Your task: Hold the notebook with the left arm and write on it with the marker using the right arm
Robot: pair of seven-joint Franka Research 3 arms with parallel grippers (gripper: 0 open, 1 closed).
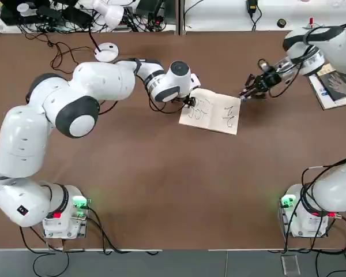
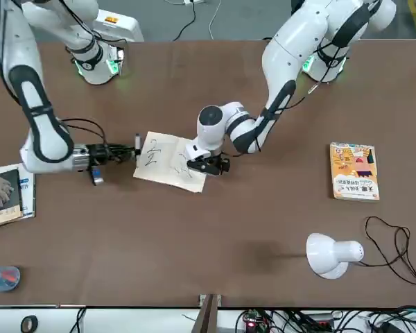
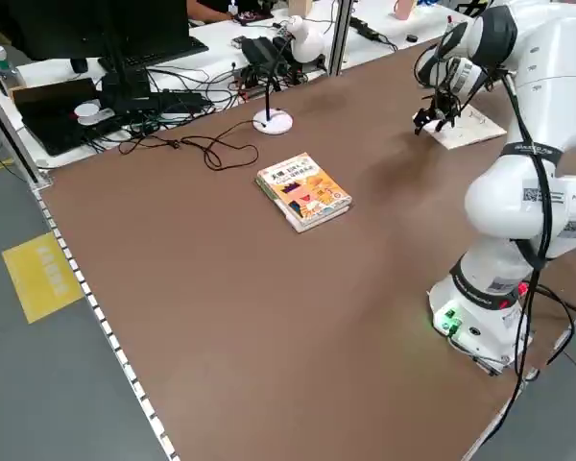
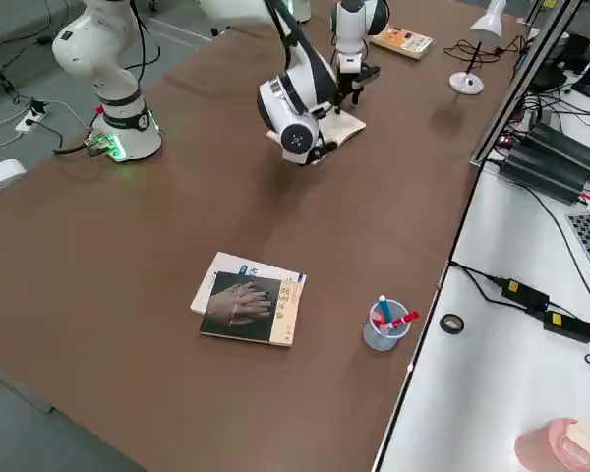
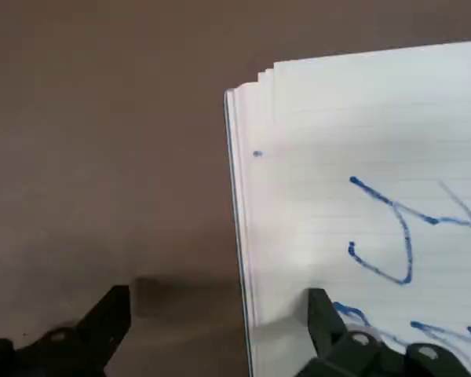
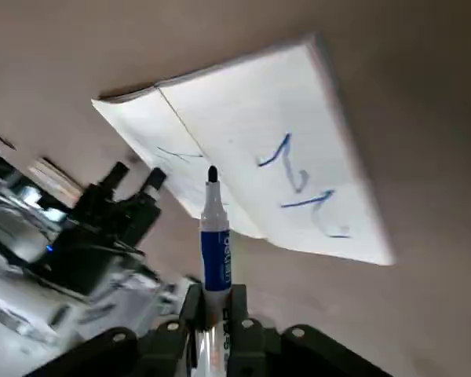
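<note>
notebook (image 1: 212,112): one flat white lined pad, blue scribbles, centre of top view on brown bench (image 1: 161,184)
marker (image 6: 214,243): one slim white-blue tube
my right pincer (image 1: 246,92): clamped on marker, beside pad's right edge
my left pincer (image 5: 220,330): spread, one finger on pad

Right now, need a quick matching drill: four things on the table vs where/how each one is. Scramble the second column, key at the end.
Things:
1. notebook
2. marker
3. orange book
4. cup of pens

States:
A. lying closed on bare table, far from both arms
B. clamped in the right hand, tip off the page
C. open, blue scribbles, left hand at its edge
D. near the table edge, beside the dark-covered book

Pairs: 1-C, 2-B, 3-A, 4-D
</note>
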